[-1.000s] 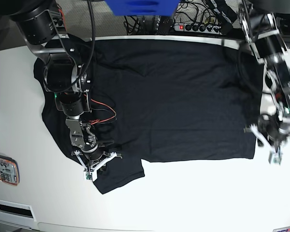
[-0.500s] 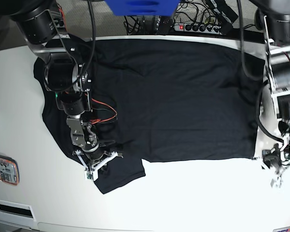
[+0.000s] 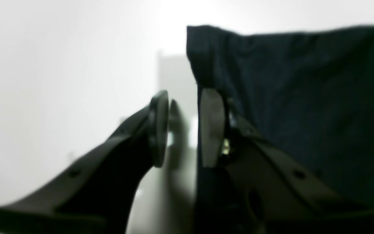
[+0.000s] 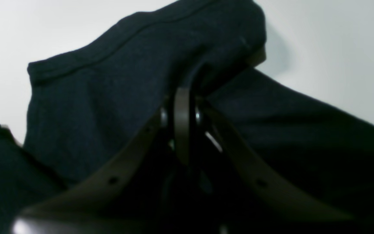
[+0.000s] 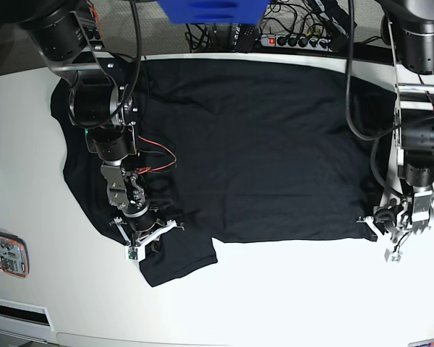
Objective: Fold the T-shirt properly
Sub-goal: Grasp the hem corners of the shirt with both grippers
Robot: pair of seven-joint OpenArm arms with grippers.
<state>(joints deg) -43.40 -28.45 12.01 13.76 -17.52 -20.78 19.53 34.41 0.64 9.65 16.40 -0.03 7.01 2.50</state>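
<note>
The black T-shirt (image 5: 253, 144) lies spread flat across the white table (image 5: 289, 296), reaching its far edge; the right gripper (image 5: 143, 240) pinches the sleeve, jaws pressed together; the left gripper (image 3: 183, 130), jaws slightly apart, straddles the hem corner.

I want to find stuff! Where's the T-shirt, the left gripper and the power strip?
T-shirt (image 5: 260, 144), base view, middle of body.
Left gripper (image 5: 385, 230), base view, between its tips.
Power strip (image 5: 296, 41), base view, its top.
</note>
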